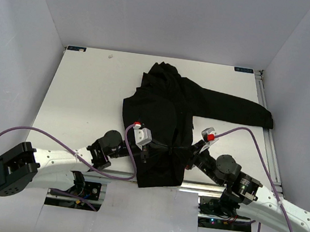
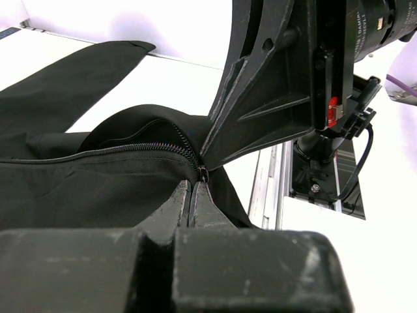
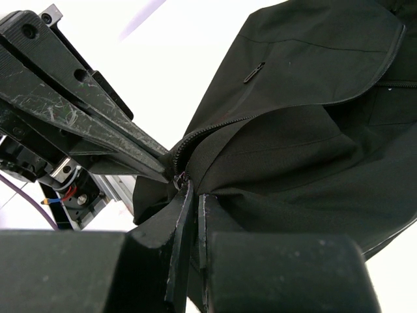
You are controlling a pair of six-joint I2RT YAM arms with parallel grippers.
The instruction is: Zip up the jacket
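Note:
The black jacket (image 1: pixel 168 103) lies spread on the white table (image 1: pixel 83 95), with one sleeve stretched to the right and the hem toward the arms. My left gripper (image 1: pixel 164 146) and right gripper (image 1: pixel 184 151) meet tip to tip at the hem. In the left wrist view the left gripper (image 2: pixel 197 184) is shut on the jacket (image 2: pixel 98 189) at the lower end of the zipper (image 2: pixel 137 148). Seen from the right wrist, the right gripper (image 3: pixel 194 194) is shut on the jacket (image 3: pixel 306 104) beside the slider (image 3: pixel 180 176). Which gripper holds the slider itself I cannot tell.
A metal rail (image 1: pixel 267 116) runs along the table's right edge, and grey walls close in the sides and back. Purple cables (image 1: pixel 44 133) loop off both arms. The table's near edge rail (image 2: pixel 266 189) is just behind the hem.

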